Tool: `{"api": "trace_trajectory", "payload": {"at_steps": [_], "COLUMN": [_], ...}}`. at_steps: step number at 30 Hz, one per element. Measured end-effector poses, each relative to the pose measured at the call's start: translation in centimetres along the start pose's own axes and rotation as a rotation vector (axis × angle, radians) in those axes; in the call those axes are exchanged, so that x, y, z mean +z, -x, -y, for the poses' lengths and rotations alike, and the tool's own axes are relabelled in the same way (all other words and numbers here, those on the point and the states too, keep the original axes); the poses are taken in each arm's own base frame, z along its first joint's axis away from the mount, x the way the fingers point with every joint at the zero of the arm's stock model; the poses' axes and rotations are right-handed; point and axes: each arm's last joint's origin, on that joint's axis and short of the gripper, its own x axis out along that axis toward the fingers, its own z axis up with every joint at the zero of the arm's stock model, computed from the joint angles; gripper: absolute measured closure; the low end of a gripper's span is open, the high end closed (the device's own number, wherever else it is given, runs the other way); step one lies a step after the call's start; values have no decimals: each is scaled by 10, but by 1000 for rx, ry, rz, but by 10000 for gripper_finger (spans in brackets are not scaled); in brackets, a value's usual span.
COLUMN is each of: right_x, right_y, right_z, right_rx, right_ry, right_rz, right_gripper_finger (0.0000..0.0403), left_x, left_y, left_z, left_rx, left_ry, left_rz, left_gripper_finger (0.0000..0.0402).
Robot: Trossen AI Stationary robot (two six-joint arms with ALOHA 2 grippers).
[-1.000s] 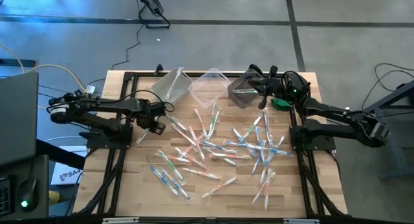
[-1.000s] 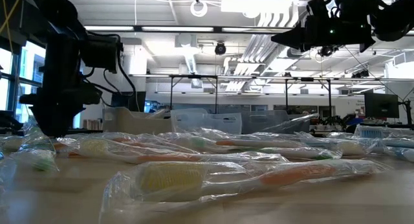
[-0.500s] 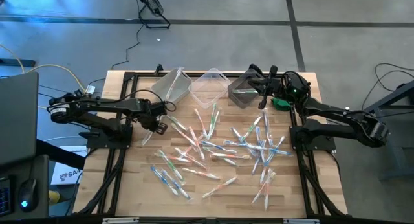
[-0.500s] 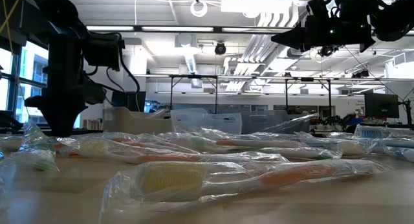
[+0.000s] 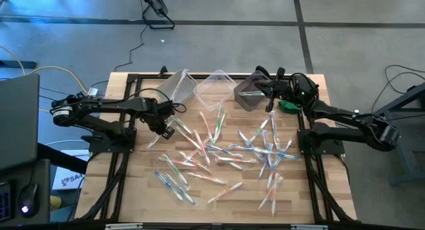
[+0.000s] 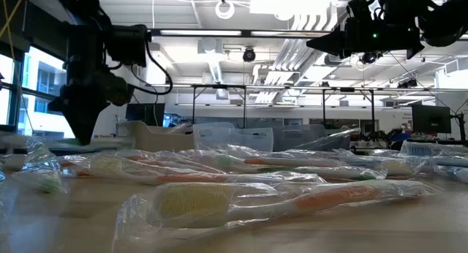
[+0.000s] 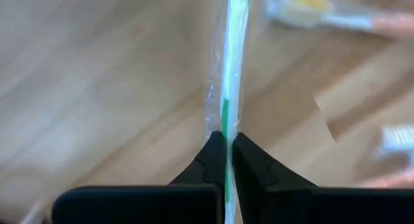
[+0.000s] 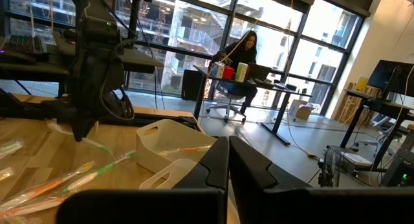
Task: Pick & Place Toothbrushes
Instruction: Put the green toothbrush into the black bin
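an open-plan robotics lab or office: a butcher-block table point(image 5: 219, 203) on a black metal frame stands on grey concrete floor, ceiling ducts point(image 6: 307, 23) and strip lights run overhead, and a person point(image 8: 244, 52) sits at a desk before tall windows point(image 8: 284, 36).

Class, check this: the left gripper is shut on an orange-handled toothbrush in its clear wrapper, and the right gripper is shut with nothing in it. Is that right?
Not quite. The left wrist view shows the left gripper shut on a green-handled toothbrush in its clear wrapper, not an orange one. The right gripper is indeed shut and empty.
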Motion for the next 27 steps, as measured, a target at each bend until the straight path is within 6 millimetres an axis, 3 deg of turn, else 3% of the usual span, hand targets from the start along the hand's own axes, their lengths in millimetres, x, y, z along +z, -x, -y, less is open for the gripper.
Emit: {"api": "trace_trajectory", "payload": {"at_steps": [7, 15, 27], "right_x": [0, 0, 0], "right_y": [0, 0, 0], "right_z": [0, 0, 0], "right_rx": [0, 0, -3], "right_ry": [0, -1, -5], "right_rz": [0, -2, -2], "right_gripper_finger": [398, 398, 398], "left_x": [2, 10, 49], "left_y": [24, 45, 66], "left_z": [8, 19, 45], "left_rx": [-32, -93, -256], "left_ry": [-76, -273, -516], "left_rz": [-82, -41, 427], "left_gripper_finger": [397, 397, 398]}}
